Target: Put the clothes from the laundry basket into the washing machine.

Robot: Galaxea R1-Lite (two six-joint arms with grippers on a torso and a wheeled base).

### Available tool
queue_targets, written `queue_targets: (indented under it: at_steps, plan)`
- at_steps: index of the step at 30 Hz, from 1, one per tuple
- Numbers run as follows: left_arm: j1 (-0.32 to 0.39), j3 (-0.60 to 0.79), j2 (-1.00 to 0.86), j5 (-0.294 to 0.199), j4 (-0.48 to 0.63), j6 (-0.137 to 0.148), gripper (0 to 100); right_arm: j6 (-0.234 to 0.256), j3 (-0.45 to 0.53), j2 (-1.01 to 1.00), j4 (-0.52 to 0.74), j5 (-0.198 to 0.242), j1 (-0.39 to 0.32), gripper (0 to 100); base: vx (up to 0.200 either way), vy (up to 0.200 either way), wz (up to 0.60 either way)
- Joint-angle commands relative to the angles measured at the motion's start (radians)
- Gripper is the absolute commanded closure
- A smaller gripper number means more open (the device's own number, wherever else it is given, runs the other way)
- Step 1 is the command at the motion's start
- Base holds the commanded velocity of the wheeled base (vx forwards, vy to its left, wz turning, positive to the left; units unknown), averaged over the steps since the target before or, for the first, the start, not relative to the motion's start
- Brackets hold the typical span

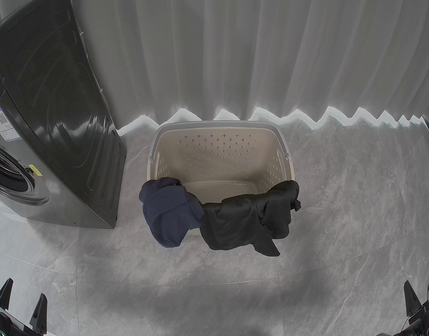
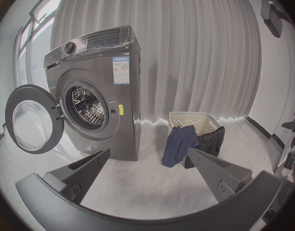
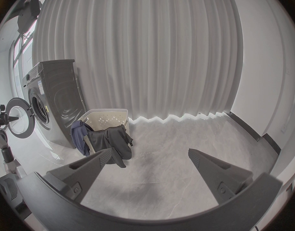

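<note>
A cream plastic laundry basket [image 1: 219,125], its walls pierced with small star-shaped holes, stands on a grey marbled stone floor [image 1: 223,285] in front of a pale pleated curtain [image 1: 251,43].

Two garments hang over the basket's near rim, side by side and touching. A navy blue cloth garment [image 1: 170,211] is bunched over the corner on the robot's left. A black cloth garment [image 1: 251,220] stretches from the middle of the rim to the right corner. Both spill down the outside of the basket toward the floor (whether either one reaches the floor cannot be told).

A dark grey front-loading washing machine [image 1: 51,117] stands to the robot's left of the basket, near it but not touching. Its round door with a glass window [image 2: 33,117] is swung wide, showing the perforated steel drum [image 2: 88,105] inside.

The left gripper [image 1: 22,304] sits low on the robot's left, well apart from the basket and the machine. Its two dark pointed fingers are spread wide with nothing between them. The right gripper [image 1: 422,288] sits low on the robot's right, also well apart from the basket, its fingers likewise spread wide and holding nothing.
</note>
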Motion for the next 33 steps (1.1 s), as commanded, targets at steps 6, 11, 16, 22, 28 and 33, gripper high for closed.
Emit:
queue_targets:
  at_steps: [6,11,16,22,28,33]
  plan:
    - [0.0,0.016,-0.01,0.001,0.0,-0.002,0,-0.005,-0.099,-0.01,-0.04,0.001,0.0,0,0.0,0.0,0.0]
    - [0.0,0.016,-0.01,0.001,0.0,0.0,0,-0.008,-0.191,0.134,0.02,0.014,0.003,0,0.04,0.0,0.0]
    - [0.0,0.016,-0.01,0.001,0.0,0.0,0,0.034,-0.142,0.294,0.003,0.016,0.031,0,0.2,0.0,0.0]
    - [0.0,0.016,-0.01,0.001,0.0,-0.002,0,0.086,-0.13,0.55,-0.029,0.073,0.112,0,0.0,0.0,0.0]
    - [0.0,0.016,-0.01,0.001,0.0,-0.002,0,0.127,-0.085,0.794,-0.166,0.128,0.195,0,0.0,0.0,0.0]
    - [0.0,0.016,-0.01,0.001,0.0,-0.002,0,0.204,-0.096,1.058,-0.445,0.128,0.216,0,0.0,0.0,0.0]
